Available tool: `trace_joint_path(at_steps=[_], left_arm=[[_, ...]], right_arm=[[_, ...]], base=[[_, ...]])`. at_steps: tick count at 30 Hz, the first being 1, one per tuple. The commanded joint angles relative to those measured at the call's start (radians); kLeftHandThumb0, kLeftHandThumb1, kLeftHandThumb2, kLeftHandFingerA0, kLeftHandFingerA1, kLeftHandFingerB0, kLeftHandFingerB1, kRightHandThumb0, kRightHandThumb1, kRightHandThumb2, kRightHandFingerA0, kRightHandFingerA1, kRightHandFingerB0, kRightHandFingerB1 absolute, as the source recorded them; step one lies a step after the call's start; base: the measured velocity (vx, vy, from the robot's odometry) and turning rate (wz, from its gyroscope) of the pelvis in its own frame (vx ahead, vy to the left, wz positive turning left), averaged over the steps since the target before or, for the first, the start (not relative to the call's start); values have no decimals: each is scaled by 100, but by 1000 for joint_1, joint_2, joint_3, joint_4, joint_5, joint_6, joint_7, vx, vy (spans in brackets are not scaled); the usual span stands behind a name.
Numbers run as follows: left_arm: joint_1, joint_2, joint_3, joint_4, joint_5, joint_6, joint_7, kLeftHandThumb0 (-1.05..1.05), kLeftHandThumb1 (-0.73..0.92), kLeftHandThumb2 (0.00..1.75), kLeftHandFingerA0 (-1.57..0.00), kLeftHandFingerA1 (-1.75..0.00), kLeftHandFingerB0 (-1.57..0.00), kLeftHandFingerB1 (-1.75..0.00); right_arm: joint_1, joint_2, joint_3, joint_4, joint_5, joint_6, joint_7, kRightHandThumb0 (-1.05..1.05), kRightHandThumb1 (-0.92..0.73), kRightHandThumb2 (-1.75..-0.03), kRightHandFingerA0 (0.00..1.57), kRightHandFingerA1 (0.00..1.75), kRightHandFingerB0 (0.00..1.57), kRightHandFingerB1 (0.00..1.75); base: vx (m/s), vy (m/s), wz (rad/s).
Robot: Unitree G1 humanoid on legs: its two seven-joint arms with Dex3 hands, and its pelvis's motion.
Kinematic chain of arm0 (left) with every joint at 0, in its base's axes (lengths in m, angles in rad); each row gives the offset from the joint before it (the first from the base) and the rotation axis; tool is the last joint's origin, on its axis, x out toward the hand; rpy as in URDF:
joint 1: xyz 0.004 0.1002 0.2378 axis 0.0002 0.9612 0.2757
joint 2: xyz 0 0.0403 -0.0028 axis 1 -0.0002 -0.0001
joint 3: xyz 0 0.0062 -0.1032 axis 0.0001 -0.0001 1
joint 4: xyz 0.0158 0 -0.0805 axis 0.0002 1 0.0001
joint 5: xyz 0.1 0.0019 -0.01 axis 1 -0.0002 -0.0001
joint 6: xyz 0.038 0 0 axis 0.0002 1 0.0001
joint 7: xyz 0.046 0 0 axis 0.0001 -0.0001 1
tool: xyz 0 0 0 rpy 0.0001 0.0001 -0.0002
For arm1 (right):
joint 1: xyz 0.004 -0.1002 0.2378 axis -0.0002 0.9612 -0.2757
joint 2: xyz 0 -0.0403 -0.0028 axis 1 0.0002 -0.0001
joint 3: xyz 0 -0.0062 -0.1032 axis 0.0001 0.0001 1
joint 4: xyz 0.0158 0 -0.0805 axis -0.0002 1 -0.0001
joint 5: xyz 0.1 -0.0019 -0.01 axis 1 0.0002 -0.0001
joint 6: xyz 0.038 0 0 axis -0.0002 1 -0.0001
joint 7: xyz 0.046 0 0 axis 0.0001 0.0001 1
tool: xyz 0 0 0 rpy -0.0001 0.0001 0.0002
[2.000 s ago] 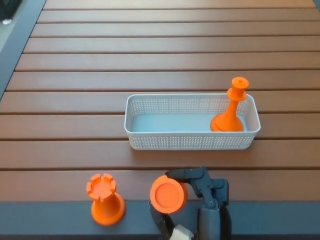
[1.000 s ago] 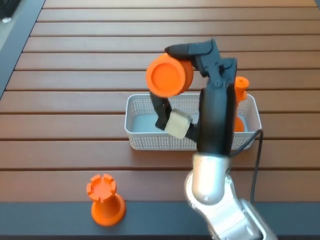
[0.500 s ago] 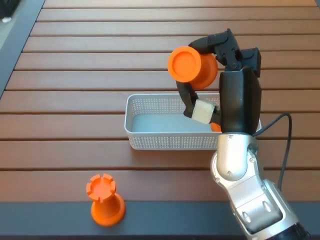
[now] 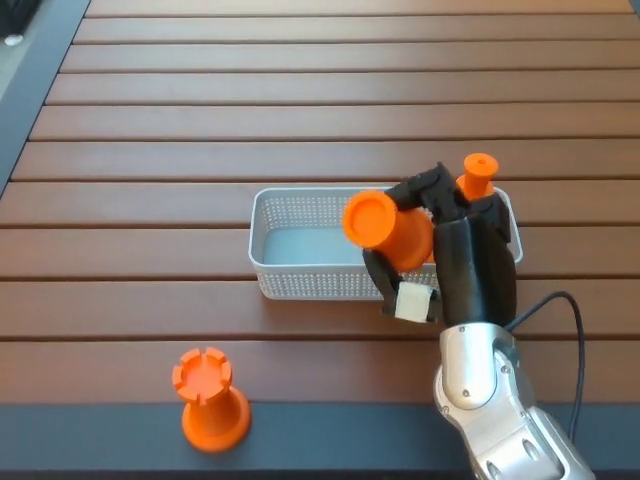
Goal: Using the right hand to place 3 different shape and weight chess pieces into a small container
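My right hand point(image 4: 440, 240) is shut on an orange chess piece point(image 4: 385, 228), held with its round top facing up, over the right half of the white mesh basket point(image 4: 300, 270). Behind the hand, the top of another orange piece point(image 4: 480, 172) pokes up from the basket's right end; its lower part is hidden. An orange rook point(image 4: 210, 400) stands upright on the table's dark front edge at lower left. My left hand does not show.
The basket sits on a brown slatted wooden table point(image 4: 200, 120). My right forearm point(image 4: 485, 400) rises from the lower right with a black cable beside it. A dark strip borders the table on the left.
My right hand lifted the orange piece from the table's front edge, carried it up over the basket, and has now lowered it toward the basket's right half.
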Motion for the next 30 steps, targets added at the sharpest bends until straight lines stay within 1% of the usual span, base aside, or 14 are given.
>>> trace_joint_path(at_steps=[1,2,3,5,8,14,15,19,20,23,24,26,27,30], left_arm=[[37,3,-4,23,17,1,-12,-24,8,164,-150,-130,-152,-123],[37,3,-4,23,17,1,-12,-24,8,164,-150,-130,-152,-123],[37,2,-2,21,13,8,-13,-21,6,166,-154,-123,-149,-123],[37,0,0,18,9,16,-15,-21,6,166,-154,-123,-149,-123],[37,-3,4,17,2,25,-27,-14,2,169,-155,-123,-151,-117],[32,-8,23,10,-24,22,-73,-14,2,171,-155,-125,-150,-117],[30,-10,27,9,-30,32,-72,-15,5,168,-149,-132,-150,-122],[30,-11,37,7,-37,54,-81,-11,6,171,-152,-129,-147,-120],[31,-12,44,6,-45,53,-97,-13,4,168,-152,-131,-151,-122],[36,-12,49,5,-48,50,-104,-13,5,169,-150,-131,-149,-123],[37,-11,47,7,-44,49,-102,-15,6,165,-151,-129,-149,-123],[36,-10,43,9,-38,49,-99,-15,6,165,-151,-129,-149,-123],[36,-6,42,10,-38,54,-100,-14,6,164,-153,-127,-150,-123],[38,-3,42,10,-39,56,-102,-14,6,164,-153,-127,-150,-123]], right_arm=[[16,-2,2,71,4,-22,30,-25,-63,-99,87,175,73,163],[16,-2,2,72,4,-23,29,-25,-63,-99,87,175,73,163],[-1,-10,9,114,-8,-40,16,-25,-63,-99,92,174,78,155],[-23,-19,16,168,-25,-64,-1,-25,-63,-99,92,174,78,155],[-56,-31,12,219,-30,-82,-5,-25,-65,-99,89,175,73,165],[-188,-33,6,330,-48,-97,-20,-25,-67,-91,88,175,71,161],[-208,-33,1,341,-45,-106,-26,-24,-64,-92,90,175,68,167],[-252,-34,-6,370,-51,-141,-51,-24,-60,-99,92,175,72,165],[-263,-34,-8,354,-50,-145,-44,-25,-59,-102,93,175,75,162],[-267,-31,-5,344,-49,-144,-35,-25,-60,-102,94,175,78,160],[-270,-32,-1,340,-53,-148,-34,-30,-66,-84,95,175,71,165],[-274,-35,2,339,-58,-156,-38,-30,-66,-84,95,175,71,165],[-277,-28,8,333,-62,-151,-38,-26,-57,-102,95,175,77,158],[-278,-23,11,330,-65,-149,-38,-26,-57,-102,95,175,77,158]], base=[[0,0,0],[0,0,0],[0,0,0],[0,0,0],[0,0,0],[0,0,0],[0,0,0],[0,0,0],[0,0,0],[0,0,0],[0,0,0],[0,0,0],[0,0,0],[0,0,0]])
